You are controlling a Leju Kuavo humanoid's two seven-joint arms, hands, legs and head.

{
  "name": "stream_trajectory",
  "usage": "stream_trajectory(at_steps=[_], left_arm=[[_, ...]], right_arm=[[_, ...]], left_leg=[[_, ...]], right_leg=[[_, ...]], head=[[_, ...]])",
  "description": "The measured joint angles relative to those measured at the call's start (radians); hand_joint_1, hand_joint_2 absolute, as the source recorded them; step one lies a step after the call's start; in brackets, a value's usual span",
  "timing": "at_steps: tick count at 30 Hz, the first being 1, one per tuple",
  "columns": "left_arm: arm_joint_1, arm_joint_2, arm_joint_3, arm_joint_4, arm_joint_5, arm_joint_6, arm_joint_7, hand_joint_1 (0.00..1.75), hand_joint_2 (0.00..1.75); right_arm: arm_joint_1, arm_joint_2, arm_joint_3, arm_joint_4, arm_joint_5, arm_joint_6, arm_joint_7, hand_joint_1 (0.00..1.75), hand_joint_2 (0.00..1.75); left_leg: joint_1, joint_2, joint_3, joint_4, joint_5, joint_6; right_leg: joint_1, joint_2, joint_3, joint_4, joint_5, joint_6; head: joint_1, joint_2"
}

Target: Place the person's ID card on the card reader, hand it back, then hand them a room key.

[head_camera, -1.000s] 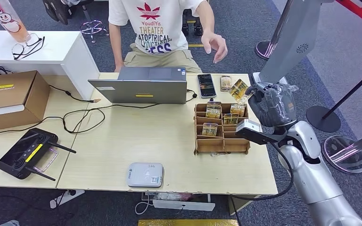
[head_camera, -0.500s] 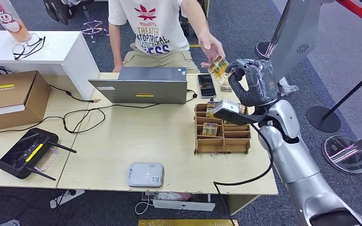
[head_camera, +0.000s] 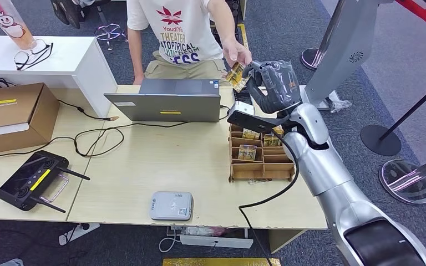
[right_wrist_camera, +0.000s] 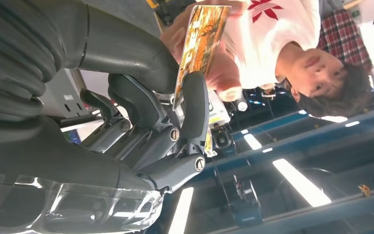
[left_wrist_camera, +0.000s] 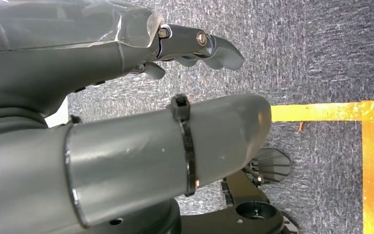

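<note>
Over the last second the right hand (head_camera: 272, 83) has risen from beside the wooden organizer (head_camera: 261, 152) and swung toward the person (head_camera: 186, 33) across the counter (head_camera: 161, 160), carrying the room key (head_camera: 236, 75) with it. Now the card is pinched between the thumb and a dark fingertip (right_wrist_camera: 195, 105), as the right wrist view shows, with its free end up against the person's hand (head_camera: 237, 52), whose fingers have closed onto it; a second ago that hand hung open in the air further right. Both hold the card at once.

More cards of the same golden print stand in the organizer's compartments, partly hidden behind the silver forearm. An open laptop (head_camera: 169, 100) sits between the person and the near part of the counter, and the white card reader (head_camera: 171, 205) lies near the front edge, well apart from the handover. A black controller (head_camera: 30, 180) rests at the far left beside a cardboard box (head_camera: 11, 113).

The left hand (left_wrist_camera: 126, 97) hangs over grey carpet, fingers loosely spread and holding nothing.
</note>
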Motion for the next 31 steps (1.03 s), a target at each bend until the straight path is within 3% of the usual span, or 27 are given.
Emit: stream_trajectory(at_steps=[10, 11, 14, 15, 31], left_arm=[[-0.001, -0.001, -0.002, 0.000, 0.002, 0.005, 0.002, 0.00, 0.00], [-0.001, -0.001, -0.002, 0.000, 0.003, 0.006, 0.000, 0.00, 0.00], [-0.001, -0.002, -0.002, 0.000, 0.003, 0.006, -0.003, 0.00, 0.00], [-0.001, -0.003, -0.002, 0.000, 0.002, 0.006, -0.003, 0.00, 0.00], [-0.003, -0.008, -0.011, 0.000, 0.003, 0.008, 0.000, 0.00, 0.00]], right_arm=[[-0.049, 0.045, 0.023, 0.152, 0.014, 0.000, -0.002, 1.75, 1.75], [-0.052, 0.048, 0.024, 0.163, 0.014, -0.001, -0.002, 1.64, 1.75], [-0.057, 0.053, 0.029, 0.187, 0.014, -0.003, -0.003, 0.35, 1.75], [-0.058, 0.054, 0.031, 0.194, 0.014, -0.004, -0.004, 0.03, 1.75], [-0.067, 0.060, 0.042, 0.250, 0.027, -0.025, -0.022, 0.00, 1.75]], left_leg=[[0.000, 0.000, 0.000, 0.000, 0.000, 0.000], [0.000, 0.000, 0.000, 0.000, 0.000, 0.000], [0.000, 0.000, 0.000, 0.000, 0.000, 0.000], [0.000, 0.000, 0.000, 0.000, 0.000, 0.000], [0.000, 0.000, 0.000, 0.000, 0.000, 0.000]], right_leg=[[0.000, 0.000, 0.000, 0.000, 0.000, 0.000], [0.000, 0.000, 0.000, 0.000, 0.000, 0.000], [0.000, 0.000, 0.000, 0.000, 0.000, 0.000], [0.000, 0.000, 0.000, 0.000, 0.000, 0.000], [0.000, 0.000, 0.000, 0.000, 0.000, 0.000]], head=[[0.000, 0.000], [0.000, 0.000], [0.000, 0.000], [0.000, 0.000], [0.000, 0.000]])
